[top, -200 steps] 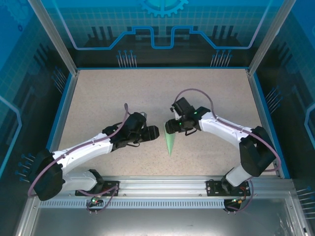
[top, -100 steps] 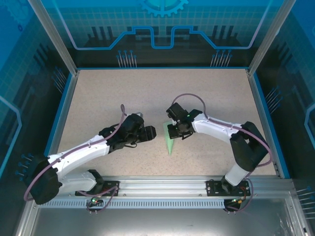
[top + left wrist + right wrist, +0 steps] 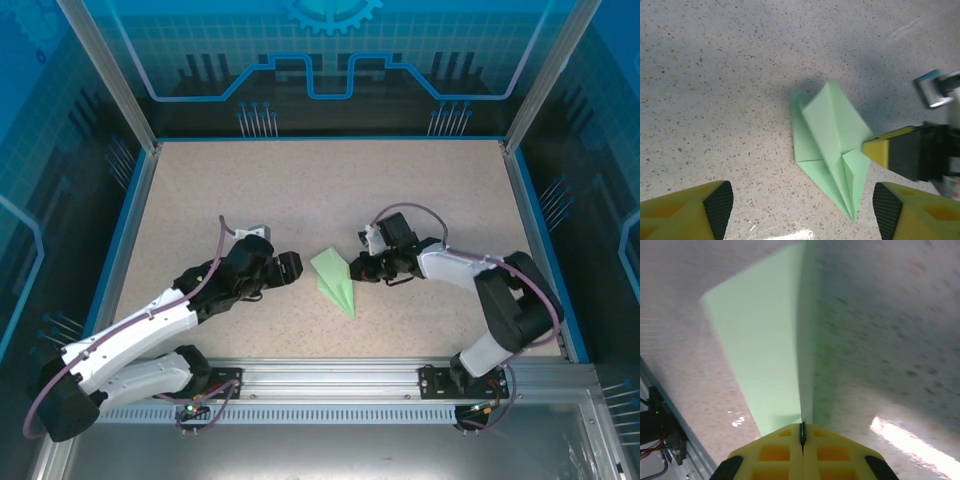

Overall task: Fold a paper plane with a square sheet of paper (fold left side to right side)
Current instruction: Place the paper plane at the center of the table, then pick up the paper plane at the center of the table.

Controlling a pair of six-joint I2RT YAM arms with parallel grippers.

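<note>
The right gripper is clenched, its two yellow fingers pressed flat together with no gap at the seam. In the right wrist view, a raised fold of the paper plane runs straight down into that seam, so the gripper appears to pinch the paper's edge. How many layers it holds cannot be told from the blurred picture. In the left wrist view the same yellow fingertip touches the plane's edge at its 3 o'clock side.

The left gripper is released. Its jaws stand wide apart and grasp nothing, the dark-padded fingers sitting low at either side of the wrist view with tabletop and the plane's narrow point between them. It is near the plane at the 9 o'clock side, not touching it.

The paper plane lies on the speckled table, slightly toward 6 o'clock from the table's centre, between the two grippers. Seen from above, its narrow point aims toward 5 o'clock and its wide end toward 11 o'clock. Layered triangular flaps and a long crease show on its upper face.
</note>
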